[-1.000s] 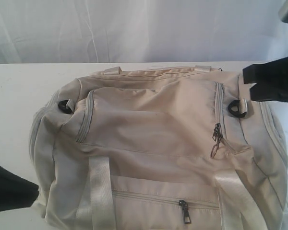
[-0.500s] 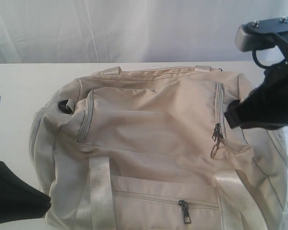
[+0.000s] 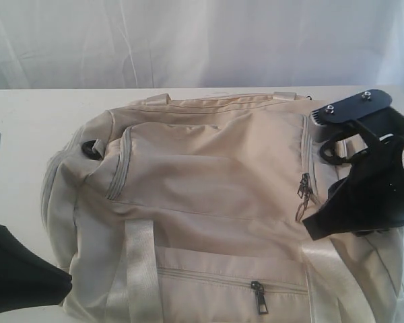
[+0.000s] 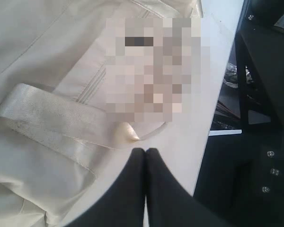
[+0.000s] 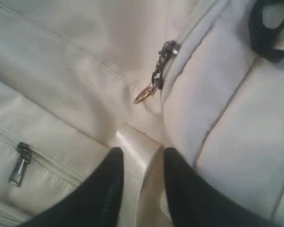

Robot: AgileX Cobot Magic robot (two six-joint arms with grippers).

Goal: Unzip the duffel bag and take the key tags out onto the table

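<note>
We see a broad, plain white surface (image 3: 27,114). A large cream-beige fabric duffel bag (image 3: 209,182) lies on it and takes up most of the view. Every zipper we can see on the bag is closed, so we judge that the task has hardly begun: the unzipping and the taking out are both left to do.

The black right hand (image 5: 142,153) hangs over the bag's top panel. Its two fingers stand a narrow gap apart and grip nothing. A pale webbing handle (image 5: 137,142) runs under that gap, and we cannot tell whether the fingers touch it.

The black left hand (image 4: 145,153) has its fingers pressed together and holds nothing. It is at one end of the bag, with another loop of webbing just past its tips.

A dark metal zipper pull with a small brass ring (image 5: 154,80) lies a short way ahead of the right hand's fingertips, apart from them. A second dark pull (image 5: 20,165), on a front pocket, sits off to one side of that hand.

The coloured plastic key tags are nowhere in view. We suppose they are inside the closed bag.
</note>
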